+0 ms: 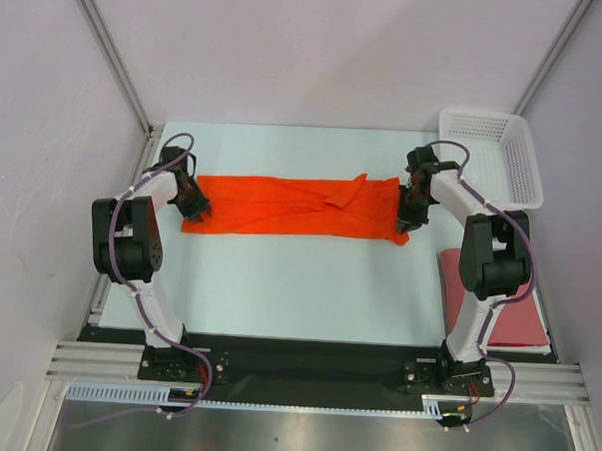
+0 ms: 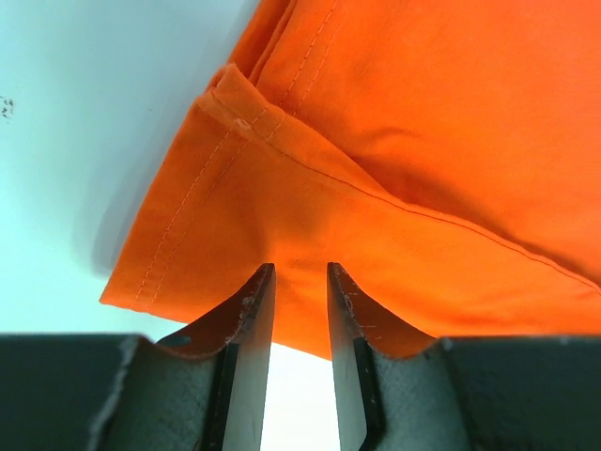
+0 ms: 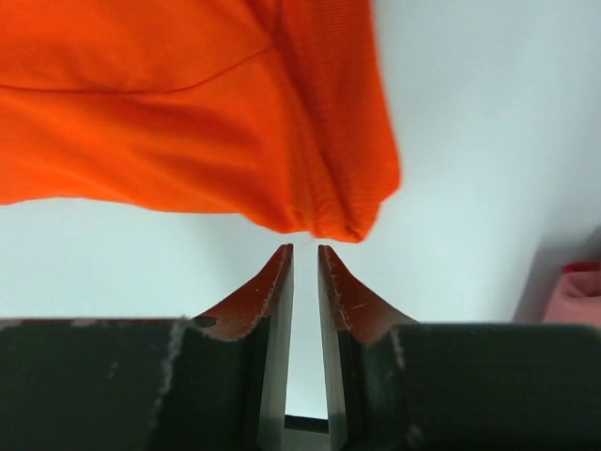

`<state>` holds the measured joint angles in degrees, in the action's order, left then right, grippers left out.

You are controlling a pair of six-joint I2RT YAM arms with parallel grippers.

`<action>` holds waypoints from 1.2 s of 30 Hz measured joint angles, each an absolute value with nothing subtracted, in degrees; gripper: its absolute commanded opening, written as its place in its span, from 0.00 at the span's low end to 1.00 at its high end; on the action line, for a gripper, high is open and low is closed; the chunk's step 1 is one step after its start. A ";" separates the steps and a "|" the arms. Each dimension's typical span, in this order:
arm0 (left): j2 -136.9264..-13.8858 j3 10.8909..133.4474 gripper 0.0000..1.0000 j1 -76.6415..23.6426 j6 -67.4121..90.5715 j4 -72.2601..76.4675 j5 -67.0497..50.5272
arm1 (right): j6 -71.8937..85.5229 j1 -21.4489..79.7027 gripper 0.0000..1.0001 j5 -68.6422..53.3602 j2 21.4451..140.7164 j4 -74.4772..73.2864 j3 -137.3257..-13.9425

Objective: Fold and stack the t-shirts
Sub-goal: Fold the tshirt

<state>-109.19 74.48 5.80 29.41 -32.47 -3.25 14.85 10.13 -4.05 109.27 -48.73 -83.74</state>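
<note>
The bright orange t-shirt [image 1: 297, 207] lies on the table as a long flat strip running left to right. My left gripper [image 1: 194, 207] is at its left end. In the left wrist view the fingertips [image 2: 300, 268] stand a small gap apart over the hemmed edge of the orange cloth [image 2: 394, 141], with nothing between them. My right gripper [image 1: 409, 216] is at the strip's right end. Its tips [image 3: 305, 247] are narrowly apart and empty, just short of the shirt's corner [image 3: 188, 113]. The brick-red t-shirt [image 1: 512, 305] lies folded at the table's right edge, partly behind the right arm.
A white lattice basket [image 1: 489, 154] stands at the back right corner. The brick-red cloth [image 3: 577, 296] shows at the right edge of the right wrist view. Grey walls enclose the table on three sides.
</note>
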 measured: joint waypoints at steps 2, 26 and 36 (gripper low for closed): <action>-108.95 74.50 0.33 5.82 29.43 -32.40 -3.27 | 15.22 10.70 0.18 -4.84 109.40 -48.27 -83.77; -106.76 72.55 0.35 7.75 27.33 -33.32 -3.03 | 15.59 6.68 0.49 -0.82 112.66 -47.40 -82.89; -96.82 71.99 0.39 1.39 29.63 -32.34 -6.31 | 24.08 6.59 0.61 -13.13 112.97 -38.28 -94.65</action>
